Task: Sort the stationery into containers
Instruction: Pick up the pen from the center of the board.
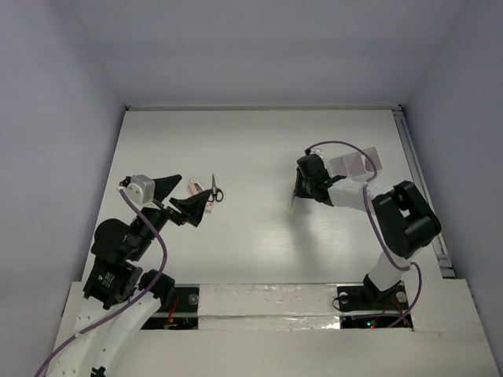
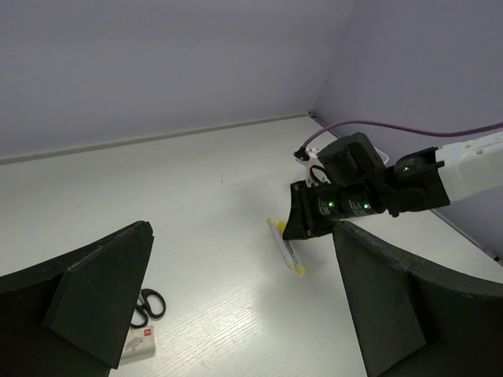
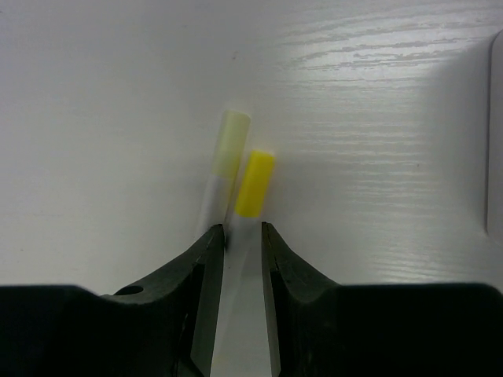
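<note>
Two thin white pens lie side by side on the white table. My right gripper is open around the one with the bright yellow cap. The pale-capped pen rests just outside its left finger. From above, the right gripper points down at the pens, left of the translucent box. My left gripper hangs open and holds nothing, close to the black-handled scissors and the small pale block. The left wrist view shows the scissors, the block and the pens.
The table is walled at the back and on both sides. The right arm's body and its purple cable stand near the box. A metal rail runs along the right edge.
</note>
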### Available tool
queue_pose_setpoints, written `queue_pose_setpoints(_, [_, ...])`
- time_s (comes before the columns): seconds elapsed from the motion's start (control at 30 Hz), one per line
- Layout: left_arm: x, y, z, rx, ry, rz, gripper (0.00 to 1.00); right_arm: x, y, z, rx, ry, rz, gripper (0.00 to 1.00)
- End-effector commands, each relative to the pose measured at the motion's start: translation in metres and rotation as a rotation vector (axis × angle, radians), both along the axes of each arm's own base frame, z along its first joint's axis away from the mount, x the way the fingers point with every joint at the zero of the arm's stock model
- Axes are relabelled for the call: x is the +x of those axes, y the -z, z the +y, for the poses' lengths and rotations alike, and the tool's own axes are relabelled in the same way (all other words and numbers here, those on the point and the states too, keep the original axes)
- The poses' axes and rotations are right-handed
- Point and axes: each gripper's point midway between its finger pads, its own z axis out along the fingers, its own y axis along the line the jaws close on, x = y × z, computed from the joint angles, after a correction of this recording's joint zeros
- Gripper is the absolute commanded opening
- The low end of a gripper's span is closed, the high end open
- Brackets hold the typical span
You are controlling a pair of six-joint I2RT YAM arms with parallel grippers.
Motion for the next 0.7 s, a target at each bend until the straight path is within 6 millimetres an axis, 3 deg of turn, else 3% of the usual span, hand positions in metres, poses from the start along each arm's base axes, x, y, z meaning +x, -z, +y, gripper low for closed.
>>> queue_pose_setpoints(0.0, [-0.001, -0.025, 0.003, -0.02, -0.01, -0.064, 0.99, 0.009, -0.003, 0.005, 0.004, 0.018, -0.024, 0.31])
queue_pose_setpoints(0.23, [-0.001, -0.024, 0.003, -0.018, -0.008, -0.062, 0.99, 0.01, 0.006, -0.004, -0.056, 0.032, -0.006, 0.24])
queue_pose_setpoints(0.43, [-0.001, -0.025, 0.004, -0.02, -0.014, -0.064, 0.99, 0.016, 0.009, -0.011, -0.128, 0.033, 0.008, 0.3])
queue_pose_setpoints(0.67, [-0.001, -0.025, 0.003, -0.02, -0.011, -0.064, 0.99, 0.02, 0.009, -0.019, -0.217, 0.016, 0.02, 0.2])
